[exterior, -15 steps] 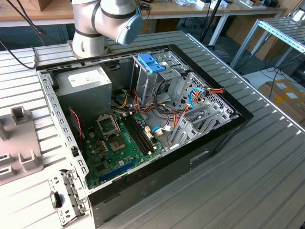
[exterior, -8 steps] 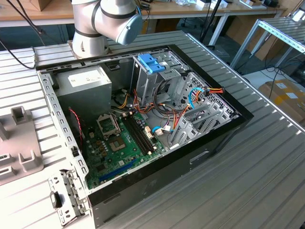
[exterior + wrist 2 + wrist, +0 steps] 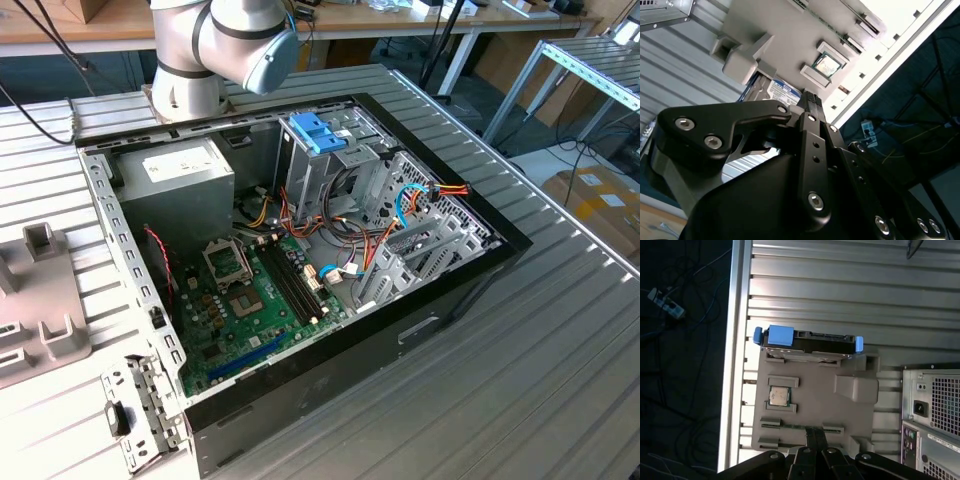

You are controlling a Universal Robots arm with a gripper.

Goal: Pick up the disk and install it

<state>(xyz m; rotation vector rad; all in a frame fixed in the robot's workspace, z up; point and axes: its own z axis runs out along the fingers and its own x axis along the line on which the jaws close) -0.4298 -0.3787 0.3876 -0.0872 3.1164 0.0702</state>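
Note:
The disk (image 3: 807, 342) stands on its long edge in a slot at one end of a grey fixture plate (image 3: 815, 405). It is a dark drive in a light-blue carrier with a blue tab. In the second wrist view a corner of the disk (image 3: 776, 90) shows behind the gripper body. My gripper (image 3: 815, 437) hangs above the middle of the plate, well apart from the disk. Its black fingers are together with nothing between them. In the second wrist view the gripper (image 3: 810, 97) is seen edge-on.
A processor chip (image 3: 779, 396) lies in a pocket of the plate. The open computer case (image 3: 300, 260) sits on the ribbed metal table (image 3: 560, 360), its drive cage (image 3: 330, 160) topped by a blue part. The table edge (image 3: 732, 365) runs beside the plate.

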